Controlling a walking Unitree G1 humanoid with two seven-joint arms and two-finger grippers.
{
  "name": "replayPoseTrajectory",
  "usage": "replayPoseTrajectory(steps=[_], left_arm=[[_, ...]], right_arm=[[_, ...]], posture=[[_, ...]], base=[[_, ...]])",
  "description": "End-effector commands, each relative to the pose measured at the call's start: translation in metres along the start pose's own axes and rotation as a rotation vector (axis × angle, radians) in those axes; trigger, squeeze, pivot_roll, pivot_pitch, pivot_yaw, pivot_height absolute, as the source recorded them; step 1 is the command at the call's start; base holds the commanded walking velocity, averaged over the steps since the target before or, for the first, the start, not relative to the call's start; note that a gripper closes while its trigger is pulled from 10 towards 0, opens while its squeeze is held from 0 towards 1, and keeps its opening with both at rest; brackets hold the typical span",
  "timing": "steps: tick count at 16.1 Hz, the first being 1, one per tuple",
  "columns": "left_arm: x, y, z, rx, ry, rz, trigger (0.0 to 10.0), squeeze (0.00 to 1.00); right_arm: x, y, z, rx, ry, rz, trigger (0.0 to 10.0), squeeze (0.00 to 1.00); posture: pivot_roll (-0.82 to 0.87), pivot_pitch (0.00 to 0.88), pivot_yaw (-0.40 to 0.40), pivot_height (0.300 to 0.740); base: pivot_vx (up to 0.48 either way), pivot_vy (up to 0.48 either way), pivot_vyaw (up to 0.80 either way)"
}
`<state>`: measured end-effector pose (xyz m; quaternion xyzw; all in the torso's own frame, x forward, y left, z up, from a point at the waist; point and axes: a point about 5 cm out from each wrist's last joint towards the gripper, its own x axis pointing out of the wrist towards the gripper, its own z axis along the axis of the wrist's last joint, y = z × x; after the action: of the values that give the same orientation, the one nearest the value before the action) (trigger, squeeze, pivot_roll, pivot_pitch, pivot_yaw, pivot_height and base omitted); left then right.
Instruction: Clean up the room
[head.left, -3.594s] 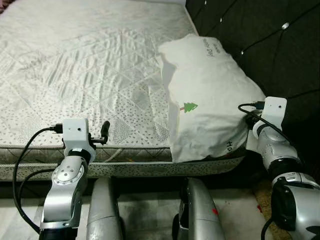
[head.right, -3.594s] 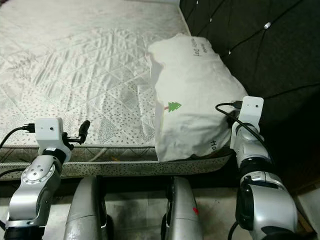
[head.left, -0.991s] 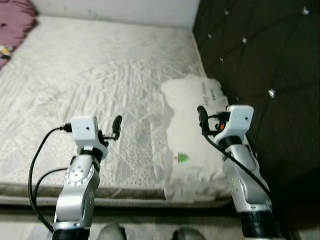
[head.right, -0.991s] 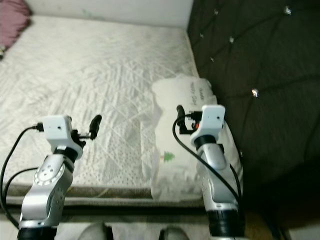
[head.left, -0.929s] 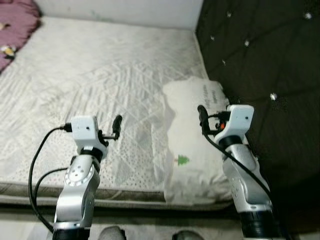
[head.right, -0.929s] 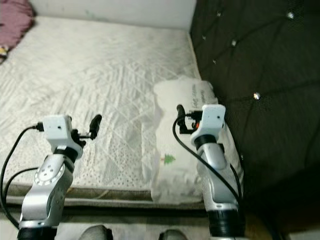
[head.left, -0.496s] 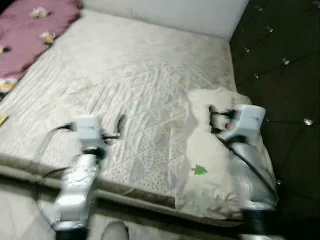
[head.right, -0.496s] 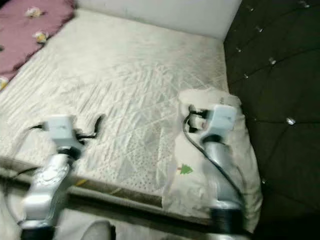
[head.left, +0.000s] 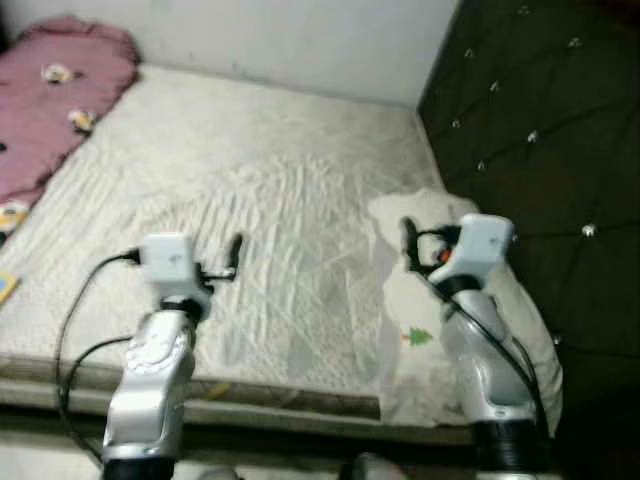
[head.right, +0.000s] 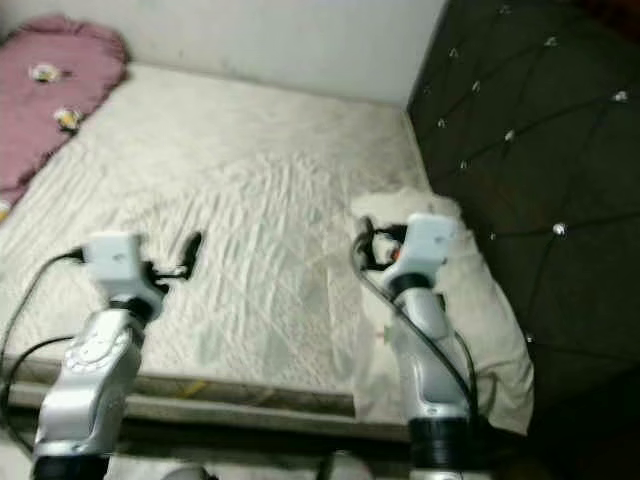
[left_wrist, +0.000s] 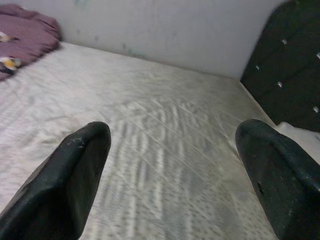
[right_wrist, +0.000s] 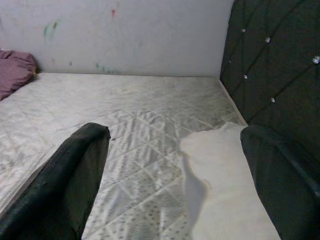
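Observation:
A white pillow (head.left: 405, 305) with a small green tree print lies at the right end of the mattress (head.left: 250, 180), against the dark headboard. It hangs a little over the near edge. My right gripper (head.left: 407, 236) hovers above the pillow's left part, open and empty. In the right wrist view the pillow (right_wrist: 225, 175) lies below and ahead of the spread fingers (right_wrist: 82, 170). My left gripper (head.left: 234, 254) is held over the near middle of the mattress, open, nothing between its fingers (left_wrist: 80, 170).
A pink blanket (head.left: 50, 110) with small prints is bunched at the far left of the bed. The tufted dark headboard (head.left: 530, 110) rises on the right and a pale wall (head.left: 280, 40) stands behind. A yellow item (head.left: 4, 287) lies at the left edge.
The camera has pulled back and swung, so more of the bed and the pink blanket show. My right arm rose from beside the pillow to above it. The pillow stays put.

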<state>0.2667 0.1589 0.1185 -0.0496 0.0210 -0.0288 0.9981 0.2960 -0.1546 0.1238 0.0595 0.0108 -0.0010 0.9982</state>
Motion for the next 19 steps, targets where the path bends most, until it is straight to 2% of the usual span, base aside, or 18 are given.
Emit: replayPoseTrajectory(steps=[1, 3, 6, 10, 12, 17, 19], left_arm=[[0.0018, -0.0093, 0.0017, -0.008, -0.01, -0.023, 10.0, 0.0], [0.0021, -0.0095, 0.0013, -0.008, -0.008, -0.022, 10.0, 0.0], [0.0023, -0.0096, 0.0018, -0.003, -0.013, -0.025, 10.0, 0.0], [0.0025, -0.0116, 0.0025, -0.009, -0.024, -0.03, 10.0, 0.0], [0.0029, -0.0111, 0.0027, -0.02, -0.02, -0.031, 10.0, 0.0], [0.0033, -0.0114, 0.0026, -0.022, -0.019, -0.033, 10.0, 0.0], [0.0031, -0.0119, 0.0022, -0.023, -0.018, -0.035, 10.0, 0.0]], right_arm=[[0.0004, -0.0114, 0.0019, -0.009, -0.001, -0.028, 10.0, 0.0], [0.001, -0.0097, 0.0017, -0.01, 0.002, -0.019, 10.0, 0.0], [0.0009, -0.0086, 0.0014, -0.011, 0.003, -0.011, 10.0, 0.0], [0.0009, -0.0091, 0.0003, -0.011, 0.007, -0.007, 10.0, 0.0], [0.0013, -0.0088, -0.0001, -0.011, 0.011, -0.005, 10.0, 0.0], [0.0019, -0.0083, -0.0002, -0.015, 0.013, -0.004, 10.0, 0.0], [0.0013, -0.0086, -0.0013, -0.016, 0.017, -0.006, 10.0, 0.0]], posture=[[0.0, 0.001, -0.094, 0.74], [0.0, 0.0, -0.095, 0.74], [0.0, 0.0, -0.095, 0.74], [0.0, 0.003, -0.098, 0.74], [0.0, 0.01, -0.098, 0.74], [-0.01, 0.013, -0.095, 0.74], [-0.01, 0.015, -0.096, 0.74]], base=[[0.0, 0.48, 0.0], [0.0, 0.48, 0.0], [0.0, 0.459, -0.74], [0.0, 0.0, 0.0], [0.0, 0.48, -0.22], [0.0, 0.48, -0.69], [0.0, 0.48, 0.0]])
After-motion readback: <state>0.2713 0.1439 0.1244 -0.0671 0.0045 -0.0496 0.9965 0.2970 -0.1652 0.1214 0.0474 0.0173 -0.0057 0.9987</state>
